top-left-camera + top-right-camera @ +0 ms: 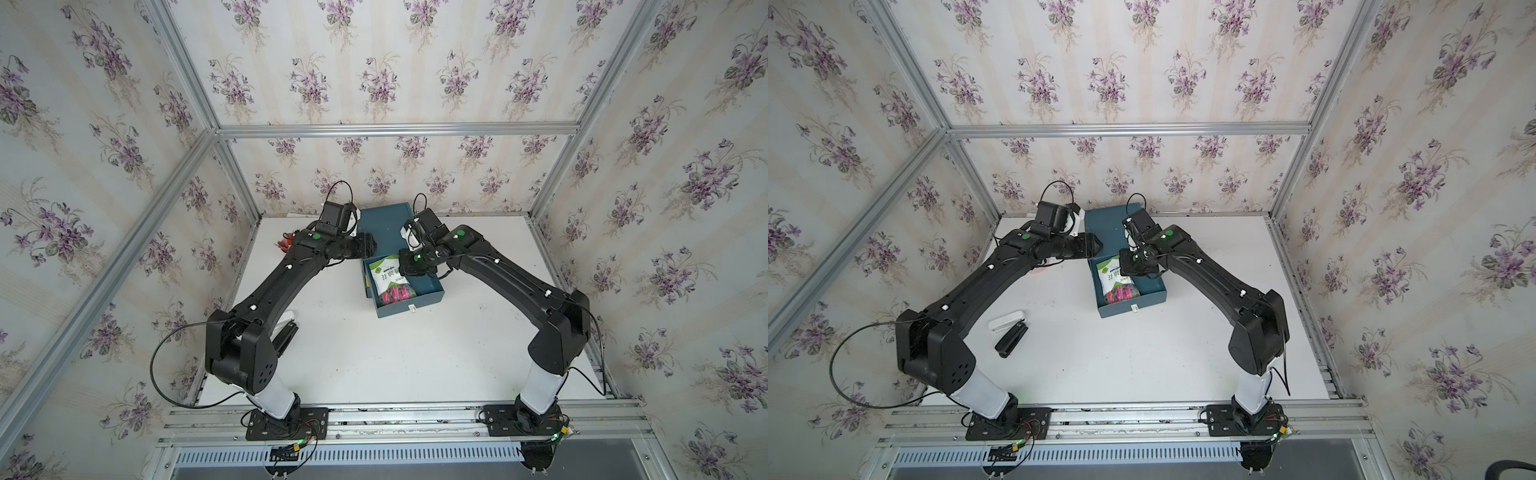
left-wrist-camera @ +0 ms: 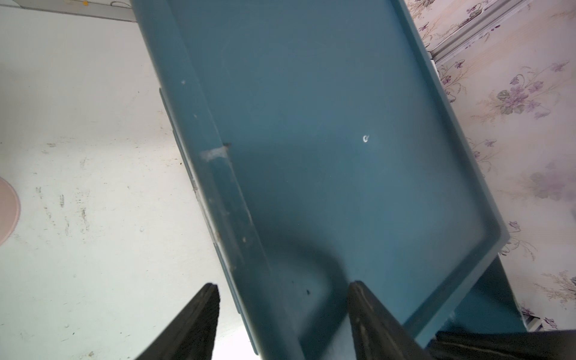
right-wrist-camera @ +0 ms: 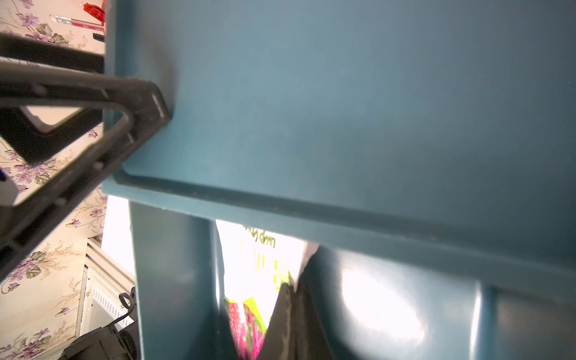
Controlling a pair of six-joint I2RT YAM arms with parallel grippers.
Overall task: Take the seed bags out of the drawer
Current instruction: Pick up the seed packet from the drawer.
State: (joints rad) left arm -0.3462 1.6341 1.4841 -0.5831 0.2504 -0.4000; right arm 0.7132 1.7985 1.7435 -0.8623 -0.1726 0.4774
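Far left on the bench [image 1: 415,357], a white case [image 1: 1005,323] and a black object [image 1: 1012,340] lie side by side; they're not part of your job. Your left claw [image 2: 282,285] is spread wide, straddling the left edge of the blue cabinet [image 1: 382,228]. One of its fingers [image 2: 202,314] is off the bench side, the other is on the cabinet top, and it holds nothing. My read is that it's bracing the cabinet. The drawer [image 1: 428,301] is pulled out toward you, in front of the cabinet. The seed bag [image 1: 388,274] lies flat in the drawer's left part, white-green at the far end and magenta blooms at the near end. Both top views show only this one clearly, and I can't tell if more lie under it. Your right claw [image 3: 290,285] is down in the drawer at the bag's far right corner. It's closed tight, and in the right wrist view it appears to pinch the bag's edge. Handling guess: the bag is light, thin and floppy, and glossy, so slippery. A corner pinch may let it swing or slide out, and it could catch on the cabinet lip just above. Grip well in from the edge on the sealed border, lift slowly, and clear the drawer wall before going sideways. No bag shows out on the bench yet.
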